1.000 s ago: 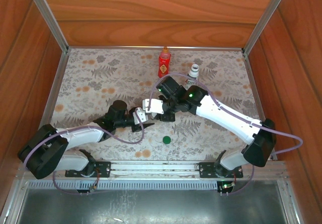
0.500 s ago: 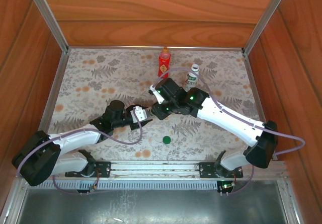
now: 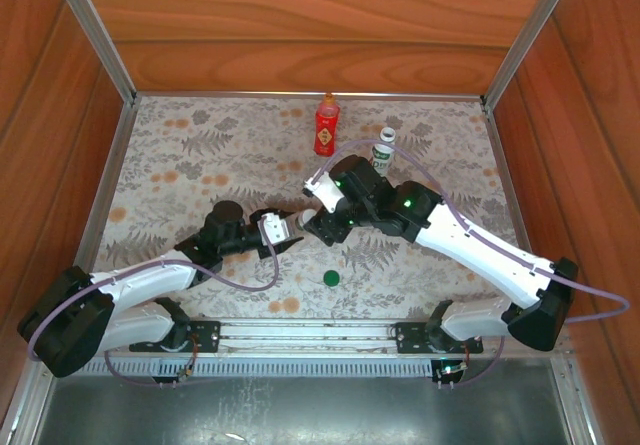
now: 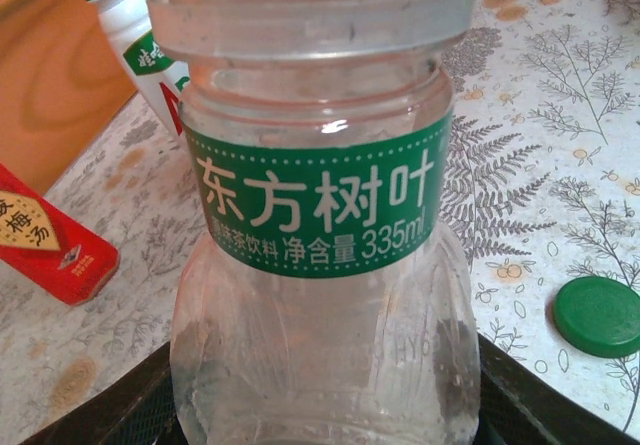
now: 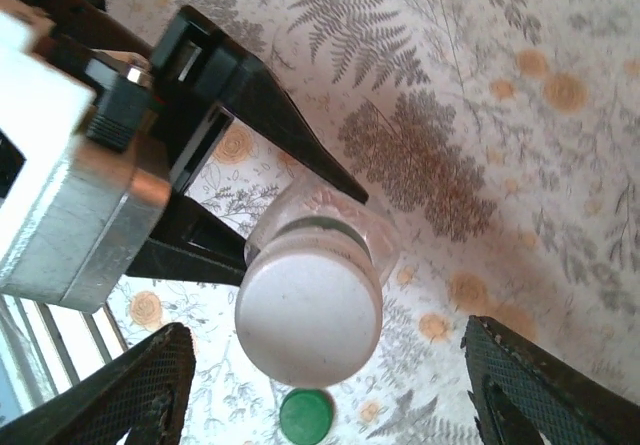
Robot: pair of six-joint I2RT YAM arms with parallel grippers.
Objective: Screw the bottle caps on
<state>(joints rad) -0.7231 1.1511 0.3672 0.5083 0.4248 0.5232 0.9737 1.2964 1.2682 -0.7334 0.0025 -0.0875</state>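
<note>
Left wrist shows a clear bottle (image 4: pixel 320 355) — green label (image 4: pixel 320 210).

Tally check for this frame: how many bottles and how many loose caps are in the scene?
Bottles: 3 (red bottle, white bottle, clear bottle)
Loose caps: 1 (green cap)
Total: 4
</note>
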